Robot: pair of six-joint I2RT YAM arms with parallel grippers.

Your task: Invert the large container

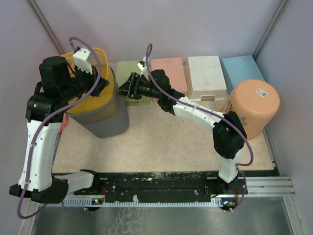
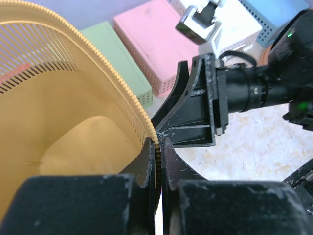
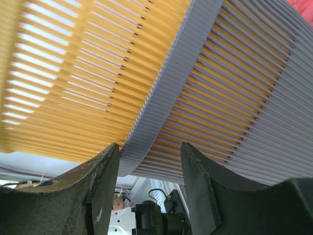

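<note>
A tall yellow slatted basket [image 1: 90,104] sits nested inside a larger grey slatted basket [image 1: 108,123] at the table's left, and both stand upright. My left gripper [image 1: 103,84] is shut on the yellow basket's rim [image 2: 142,115], which is pinched between its fingers [image 2: 159,143]. My right gripper [image 1: 120,91] reaches in from the right. It is open, with the grey basket's rim [image 3: 161,103] lying between its jaws [image 3: 149,156]. The yellow slats [image 3: 73,73] show behind the grey ones. The right gripper's fingers [image 2: 188,115] also show in the left wrist view.
Along the back wall stand a green box [image 1: 131,78], a pink box [image 1: 168,73], a white slatted box [image 1: 206,76] and a blue box [image 1: 242,71]. A round orange basket [image 1: 252,107] lies bottom-up at the right. Side walls close in on both sides.
</note>
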